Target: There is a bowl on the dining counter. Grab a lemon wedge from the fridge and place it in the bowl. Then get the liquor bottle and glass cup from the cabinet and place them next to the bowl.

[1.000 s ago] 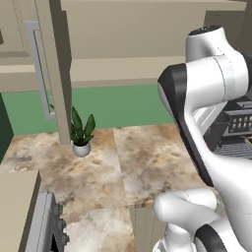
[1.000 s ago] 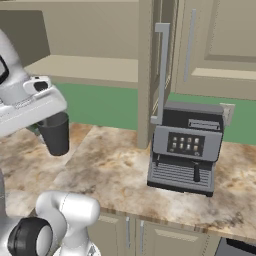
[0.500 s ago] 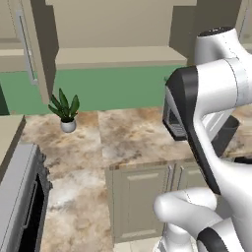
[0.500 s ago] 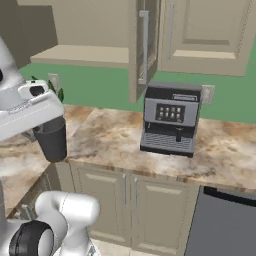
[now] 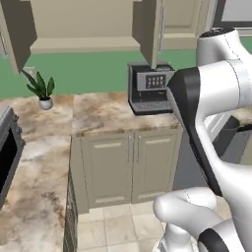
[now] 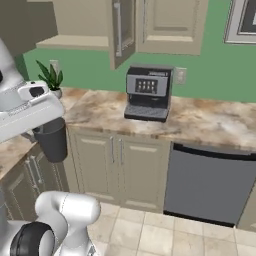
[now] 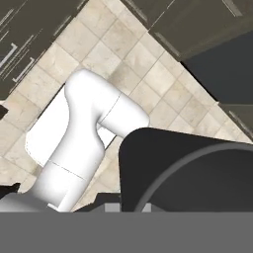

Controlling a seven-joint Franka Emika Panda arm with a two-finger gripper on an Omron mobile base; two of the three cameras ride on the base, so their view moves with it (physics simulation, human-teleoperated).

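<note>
Two things stand near the coffee machine (image 5: 149, 87) in the left base view: a potted plant (image 5: 42, 90) well left, an open cabinet (image 5: 83, 27) above. Right base view: the folded arm's gripper (image 6: 46, 131) grips the glass cup (image 6: 52, 141), hanging left of the machine. Hand view: the cup's dark rim hangs over floor tiles (image 7: 143, 74).

Glass cup (image 6: 52, 141) below the hand: dark grey, matt, smooth-walled. Counter (image 6: 210, 120) beyond it: mottled beige-brown marble, slight sheen. Coffee machine (image 6: 147, 93): black and silver, metallic-looking. Cabinet (image 5: 88, 24) above: beige, matt raised panels. Floor (image 7: 126, 54) under the hand: pale stone-look tiles, dull. Dishwasher front (image 6: 210, 183): flat grey, smooth.
</note>
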